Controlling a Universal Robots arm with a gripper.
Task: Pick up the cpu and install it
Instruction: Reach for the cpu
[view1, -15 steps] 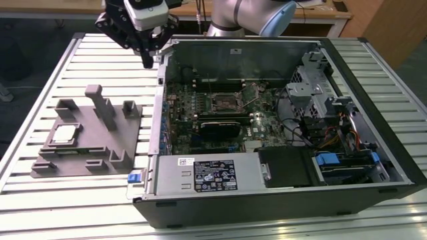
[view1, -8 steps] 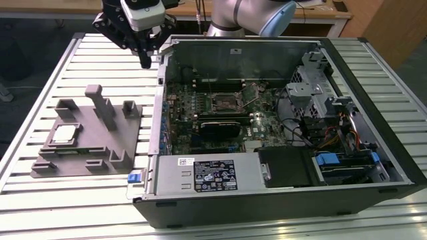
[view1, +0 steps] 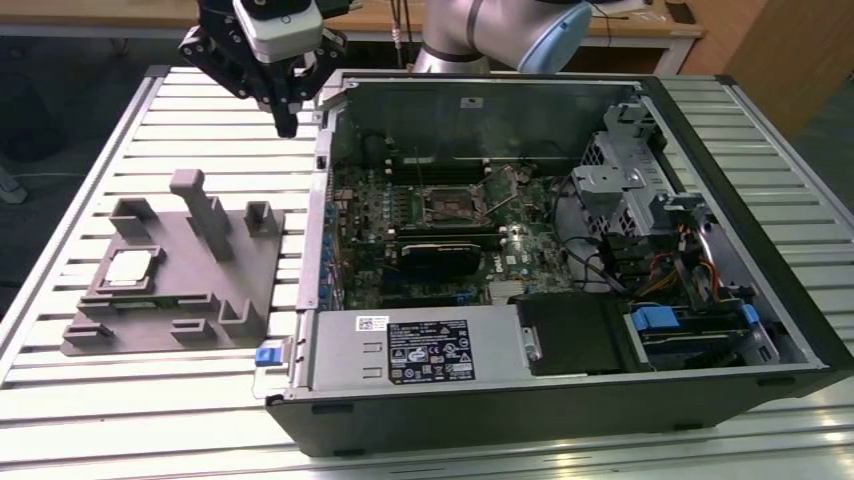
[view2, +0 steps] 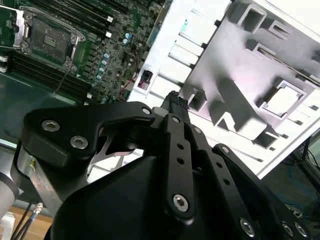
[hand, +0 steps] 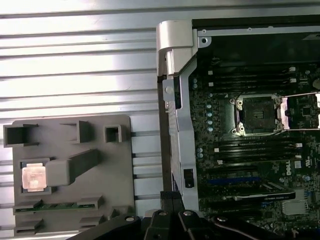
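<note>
Pressed together with nothing pinched between its fingertips, the black robot gripper (view1: 284, 125) hung over the slatted aluminium table (view1: 200, 100), just outside the far corner of the open black-and-silver computer case (view1: 561, 400), on the case's side towards the exterior view's left. In both wrist views the closed fingertips (view2: 173, 97) (hand: 169, 196) pointed down near that case wall (hand: 175, 45).

The cpu, a small flat square chip with a pale silver metal face (view1: 130, 268), lay in a shallow recess of the big grey plastic tray with upright blocks (view1: 187, 285), which sat on the table beside the case, on the same side as the gripper and apart from the case wall. The chip was well apart from the gripper and showed in both wrist views (view2: 282, 97) (hand: 34, 177).

Inside the case, the green motherboard's square processor socket (view1: 447, 205) stood open, its metal frame swung aside (hand: 300, 112), with a black rectangular expansion card (view1: 441, 255) just beside it.
</note>
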